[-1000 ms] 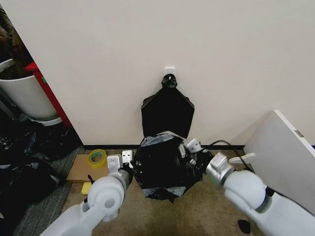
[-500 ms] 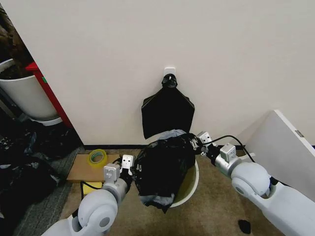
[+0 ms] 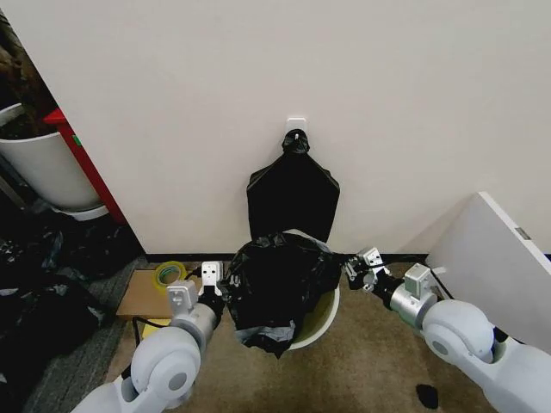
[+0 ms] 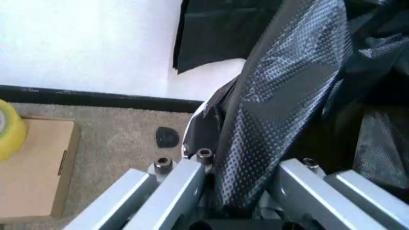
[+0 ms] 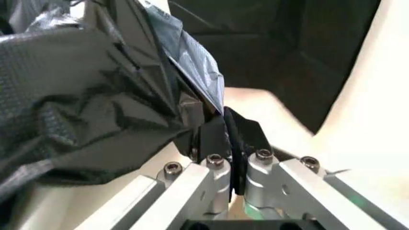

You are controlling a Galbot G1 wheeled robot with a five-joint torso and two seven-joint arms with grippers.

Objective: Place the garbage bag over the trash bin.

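- Head view, lower centre: the garbage bag (image 3: 277,284) drapes over the trash bin (image 3: 320,317), my left hand (image 3: 207,288) and right hand (image 3: 355,268) each clamped on an edge of it.
- I'd best spread evenly, pulling past the rim.
- Tape roll (image 3: 170,274) and cardboard (image 3: 142,297) crowd the lower left.

light: even, bright | shadows: soft | wrist views: near parts blurred
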